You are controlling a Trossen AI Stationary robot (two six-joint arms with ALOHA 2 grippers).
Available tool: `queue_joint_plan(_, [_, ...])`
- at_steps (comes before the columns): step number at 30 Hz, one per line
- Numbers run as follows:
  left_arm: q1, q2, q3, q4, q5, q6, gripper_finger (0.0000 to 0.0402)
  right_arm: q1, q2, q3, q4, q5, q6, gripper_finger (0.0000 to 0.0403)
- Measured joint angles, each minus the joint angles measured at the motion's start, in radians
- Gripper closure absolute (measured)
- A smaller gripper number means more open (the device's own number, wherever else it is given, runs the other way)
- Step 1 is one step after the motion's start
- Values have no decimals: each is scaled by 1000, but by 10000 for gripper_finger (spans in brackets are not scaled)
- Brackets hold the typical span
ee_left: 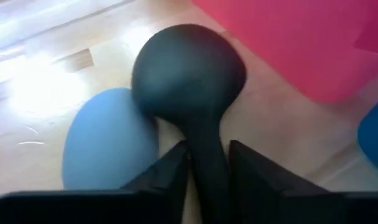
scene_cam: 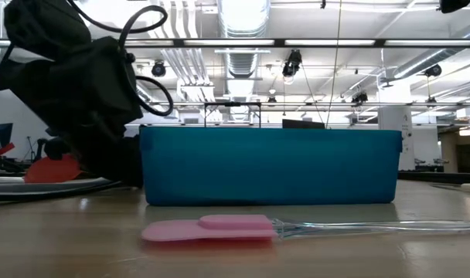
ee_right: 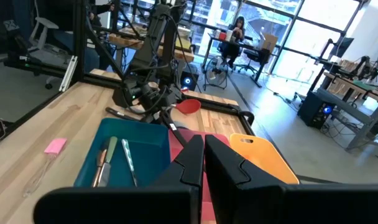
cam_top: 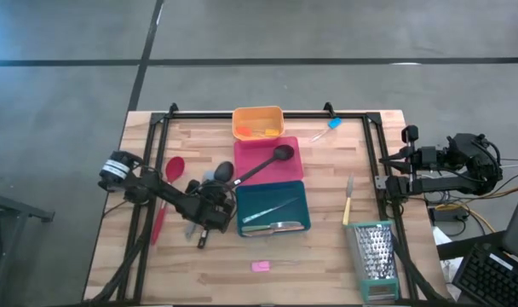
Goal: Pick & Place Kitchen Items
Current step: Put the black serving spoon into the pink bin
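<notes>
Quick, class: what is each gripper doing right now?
Left gripper: fingers either side of the black spoon handle, closing on it.
Right gripper: shut, empty, parked at the table's right edge.

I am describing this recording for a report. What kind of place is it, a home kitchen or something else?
Probably a robotics lab or open workshop, not a home: exposed ceiling ducts, office desks beyond the wooden table, and a seated person by large windows.

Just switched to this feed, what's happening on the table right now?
The left gripper is low over the wood beside the teal tray, its fingers on either side of a black spoon's handle. A light blue spoon lies against that spoon's bowl. The right gripper waits shut at the table's right edge. Another black spoon lies across the pink tray, and utensils already sit in the teal tray.
</notes>
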Motion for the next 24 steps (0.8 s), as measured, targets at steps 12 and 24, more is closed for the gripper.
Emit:
queue_joint_plan(12, [1, -10, 2, -11, 5, -25, 334, 0, 0, 0, 0, 0, 1, 394])
queue_joint_plan(24, [-3, -87, 0, -153, 21, -97, 334, 0, 0, 0, 0, 0, -1, 394])
